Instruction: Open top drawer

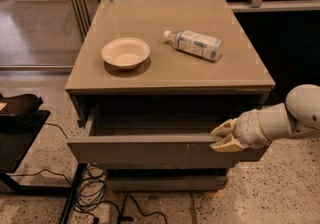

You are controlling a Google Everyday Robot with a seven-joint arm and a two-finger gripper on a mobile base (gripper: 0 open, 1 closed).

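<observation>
The top drawer (pixel 150 150) of the grey-taupe cabinet stands pulled out part way, its grey inside showing under the cabinet top. Small pale scratch marks sit right of centre on its flat front. My gripper (pixel 222 137) is at the drawer's right end, with its pale fingers (pixel 226 129) at the top edge of the front panel. The white arm comes in from the right. A lower drawer front (pixel 165 183) shows below, shut.
A white bowl (pixel 125 53) and a plastic bottle (pixel 194 44) lying on its side rest on the cabinet top (pixel 165 75). A black stand (pixel 20 123) and cables (pixel 95 193) are on the speckled floor at the left. A dark wall panel is behind at the right.
</observation>
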